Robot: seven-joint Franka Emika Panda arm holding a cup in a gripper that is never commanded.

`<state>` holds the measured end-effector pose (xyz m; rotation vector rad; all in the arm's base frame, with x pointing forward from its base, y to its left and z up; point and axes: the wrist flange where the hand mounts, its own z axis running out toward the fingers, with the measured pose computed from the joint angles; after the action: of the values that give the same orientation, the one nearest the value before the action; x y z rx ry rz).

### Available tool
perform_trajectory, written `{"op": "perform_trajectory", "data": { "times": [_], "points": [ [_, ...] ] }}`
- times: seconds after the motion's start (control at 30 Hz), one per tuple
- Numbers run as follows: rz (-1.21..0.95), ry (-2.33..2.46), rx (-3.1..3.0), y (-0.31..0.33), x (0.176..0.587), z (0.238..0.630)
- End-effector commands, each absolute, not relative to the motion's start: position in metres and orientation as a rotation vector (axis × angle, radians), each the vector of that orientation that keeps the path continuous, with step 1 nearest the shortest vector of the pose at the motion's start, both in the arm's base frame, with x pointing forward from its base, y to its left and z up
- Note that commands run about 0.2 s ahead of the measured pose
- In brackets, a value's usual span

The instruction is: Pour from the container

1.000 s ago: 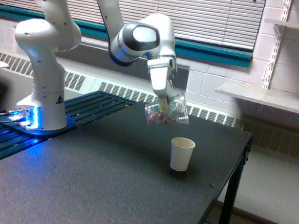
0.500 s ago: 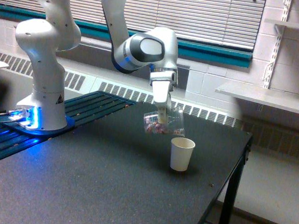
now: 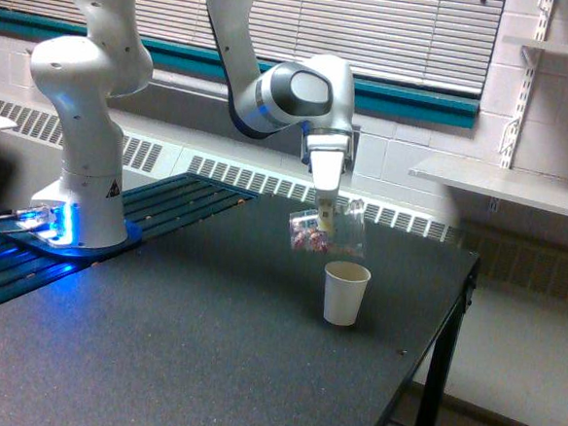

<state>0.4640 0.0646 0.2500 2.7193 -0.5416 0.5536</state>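
The container (image 3: 329, 231), a clear mug with small reddish pieces inside, hangs tilted in the air in the exterior view. My gripper (image 3: 325, 214) is shut on it from above. It hovers just above and slightly to the exterior view's left of an off-white paper cup (image 3: 345, 292), which stands upright on the dark table (image 3: 186, 362). A small gap separates the container from the cup's rim. The fingertips are mostly hidden by the container.
The arm's white base (image 3: 81, 160) stands at the exterior view's left on a blue-lit plate. The table's edge (image 3: 430, 355) drops off close to the cup on the exterior view's right. A wall shelf (image 3: 500, 184) sits beyond it.
The gripper has carried the container toward the exterior view's right, from left of the paper cup to nearly above it. The cup has not moved.
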Motion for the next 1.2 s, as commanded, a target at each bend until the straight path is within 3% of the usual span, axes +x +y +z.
{"op": "perform_trajectory", "data": {
  "times": [0.03, 1.2],
  "points": [
    [0.553, -0.49, 2.701, 0.069, 0.465, 0.249],
    [0.498, -0.451, 2.63, 0.044, 0.453, 0.238]
  ]
}}
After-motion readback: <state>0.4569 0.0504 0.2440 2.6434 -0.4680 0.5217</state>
